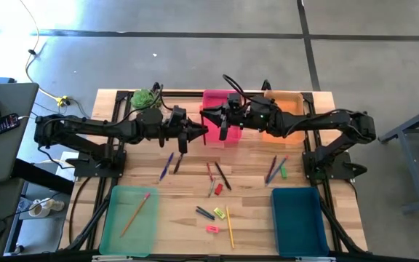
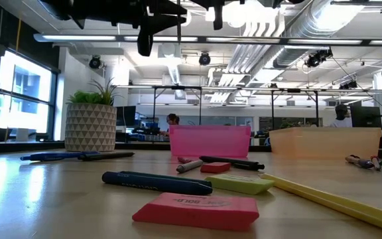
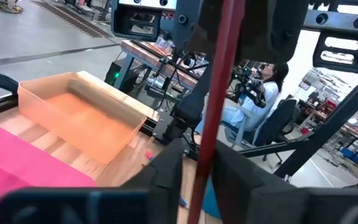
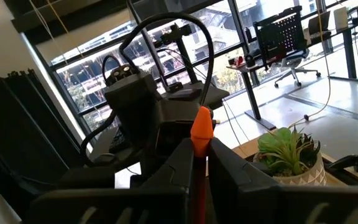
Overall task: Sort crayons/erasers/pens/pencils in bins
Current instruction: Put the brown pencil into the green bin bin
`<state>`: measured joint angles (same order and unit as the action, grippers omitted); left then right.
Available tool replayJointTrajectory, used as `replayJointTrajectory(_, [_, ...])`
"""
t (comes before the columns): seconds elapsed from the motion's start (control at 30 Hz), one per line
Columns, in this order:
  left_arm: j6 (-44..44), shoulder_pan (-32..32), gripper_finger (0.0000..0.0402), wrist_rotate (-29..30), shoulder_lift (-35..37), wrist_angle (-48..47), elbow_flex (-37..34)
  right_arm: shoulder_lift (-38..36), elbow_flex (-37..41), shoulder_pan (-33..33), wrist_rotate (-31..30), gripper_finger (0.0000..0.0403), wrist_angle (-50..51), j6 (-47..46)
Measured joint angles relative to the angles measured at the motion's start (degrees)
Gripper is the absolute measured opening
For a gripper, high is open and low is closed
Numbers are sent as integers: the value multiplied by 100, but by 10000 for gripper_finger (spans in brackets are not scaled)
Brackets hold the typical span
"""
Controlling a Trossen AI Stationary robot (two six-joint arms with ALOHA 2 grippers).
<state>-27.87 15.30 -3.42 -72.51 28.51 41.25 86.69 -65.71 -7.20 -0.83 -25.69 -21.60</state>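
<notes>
Handover in mid-air above the table's far middle. The right gripper [image 4: 199,163] has its two dark fingers closed on a long thin red pencil [image 4: 201,127], whose blunt orange-red end stands just clear of the fingertips. In the left wrist view the same red pencil [image 3: 220,81] runs through the left gripper [image 3: 197,183]. It lies across that gripper's line of reach, not along it. The left gripper is closing but has not yet clamped it.

From above, the left gripper [image 1: 197,134] and the right gripper [image 1: 216,125] meet nose to nose. They are just in front of the shallow pink plastic bin [image 1: 220,95], with the shallow orange plastic bin [image 3: 92,84] beside it on the right arm's side.

The pencil therefore lies between the two grippers, off the table and in no bin. The light green plastic bin [image 1: 115,222] sits at the near edge on the left arm's side and already holds one wood-coloured pencil [image 1: 135,213]. The dark teal-blue plastic bin [image 1: 297,222] sits opposite it on the right arm's side.

Judged from this layout, the left arm is the nearer to the green bin. The coming move thus turns on the left gripper securing the pencil crosswise before the right lets go. Dark pens [image 1: 169,164] and other small items lie unsorted on the wooden table [image 1: 188,182].
</notes>
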Motion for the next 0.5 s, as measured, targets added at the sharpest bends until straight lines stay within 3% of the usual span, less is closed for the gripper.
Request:
replayJointTrajectory(0.17, [11,-5,9,-37,0,-7,0,-1,0,0,17,12,73,-54])
replayJointTrajectory(0.37, [-39,-5,19,-31,0,-136,0,-6,0,2,21,16,228,128])
replayJointTrajectory(0.5, [-108,-5,12,19,33,-509,0,-8,0,2,18,48,488,345])
